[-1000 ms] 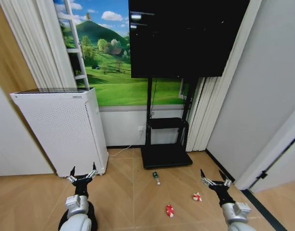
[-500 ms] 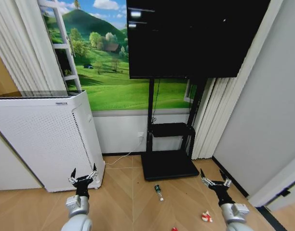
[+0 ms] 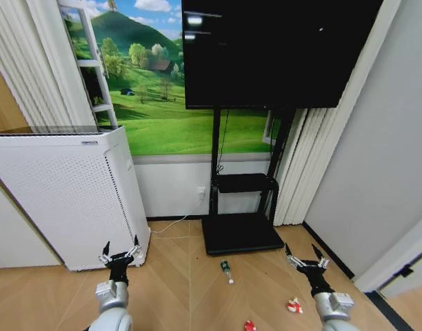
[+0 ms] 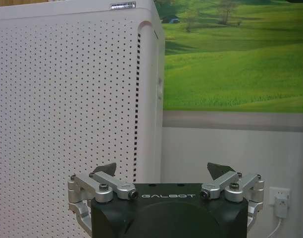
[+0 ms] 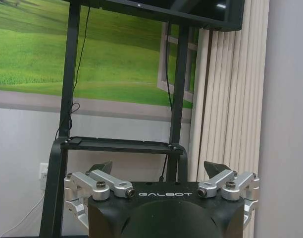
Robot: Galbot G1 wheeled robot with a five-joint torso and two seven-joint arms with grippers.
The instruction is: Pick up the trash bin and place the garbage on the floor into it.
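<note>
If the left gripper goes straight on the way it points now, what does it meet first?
Probably the white appliance: the open left gripper faces its perforated front near the corner, with the wall beside it. Depth is unclear.

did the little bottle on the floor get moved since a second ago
No. The bottle lies just in front of the black TV stand base, as before; the camera shifted.

white appliance (image 3: 66, 196), black screen (image 3: 273, 52), landscape mural (image 3: 163, 103)
</note>
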